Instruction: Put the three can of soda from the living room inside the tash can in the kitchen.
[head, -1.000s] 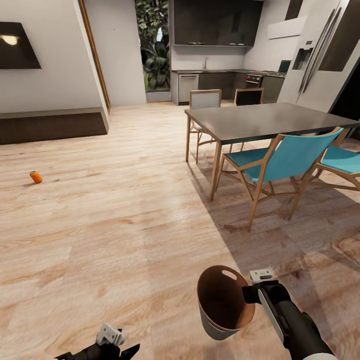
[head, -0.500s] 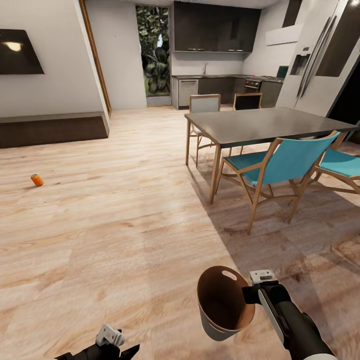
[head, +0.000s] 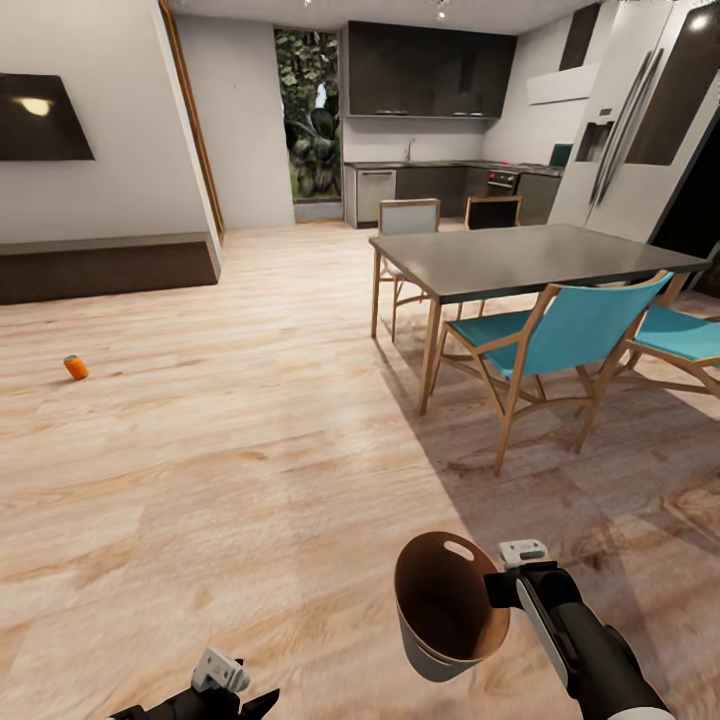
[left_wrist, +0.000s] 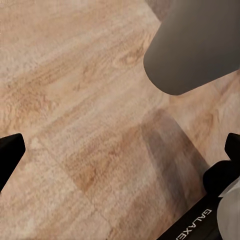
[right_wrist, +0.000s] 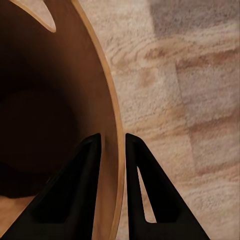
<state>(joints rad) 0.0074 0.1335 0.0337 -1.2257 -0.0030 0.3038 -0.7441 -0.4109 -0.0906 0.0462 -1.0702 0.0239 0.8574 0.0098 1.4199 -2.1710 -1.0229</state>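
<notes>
Orange-red soda can (head: 75, 367) lies on pale wood plank floor (head: 250, 450) at ten o'clock, well apart from the robot. It and the dining table (head: 520, 255) at one o'clock have slid slightly down the head view, so the camera has shifted; nothing else moved. Right gripper (right_wrist: 111, 150) is clenched on the tan trash can's rim (head: 445, 605), carried at five o'clock. Left gripper (left_wrist: 120, 155) is spread, empty. Kitchen lies at twelve o'clock.
</notes>
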